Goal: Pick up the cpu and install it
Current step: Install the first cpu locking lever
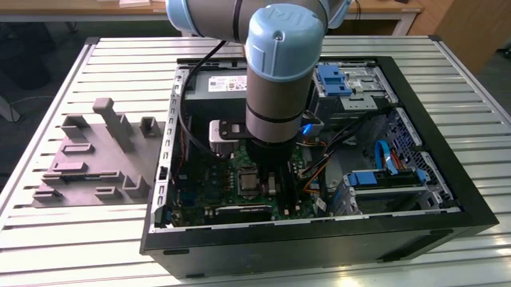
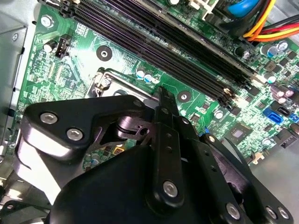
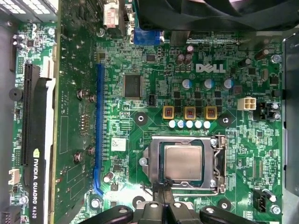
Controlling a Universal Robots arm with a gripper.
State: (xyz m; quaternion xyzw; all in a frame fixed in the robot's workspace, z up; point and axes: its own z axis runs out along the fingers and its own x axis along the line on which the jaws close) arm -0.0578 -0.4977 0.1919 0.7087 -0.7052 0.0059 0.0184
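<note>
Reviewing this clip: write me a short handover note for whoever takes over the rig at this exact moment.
Pincer: down inside the open computer case, its tips closed together at the edge of the socket, holding nothing.
Cpu: lies flat in the socket on the motherboard, silvery top up.
Done: cpu looks placed in the socket.
Left: pincer is not yet clear of the socket; seating cannot be confirmed from here.
</note>
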